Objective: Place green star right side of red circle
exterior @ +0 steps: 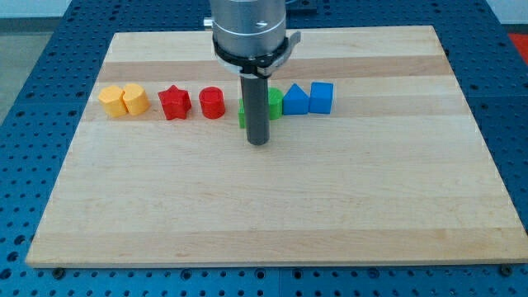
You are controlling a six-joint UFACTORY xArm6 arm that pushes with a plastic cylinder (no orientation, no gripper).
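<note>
From the camera view, the arm hangs straight down from the far edge, rod upright, my tip (259, 142) on the wooden board (272, 214), holding nothing. The green star (273, 103) sits just behind the rod, partly hidden, right of the red circle (212, 103).

board (272, 198) — pale wood, smooth | rod (258, 107) — dark, matt

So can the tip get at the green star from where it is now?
Probably yes: my tip sits right in front of the green star, hiding most of it, with nothing between them. The red circle stands apart at the view's left.
</note>
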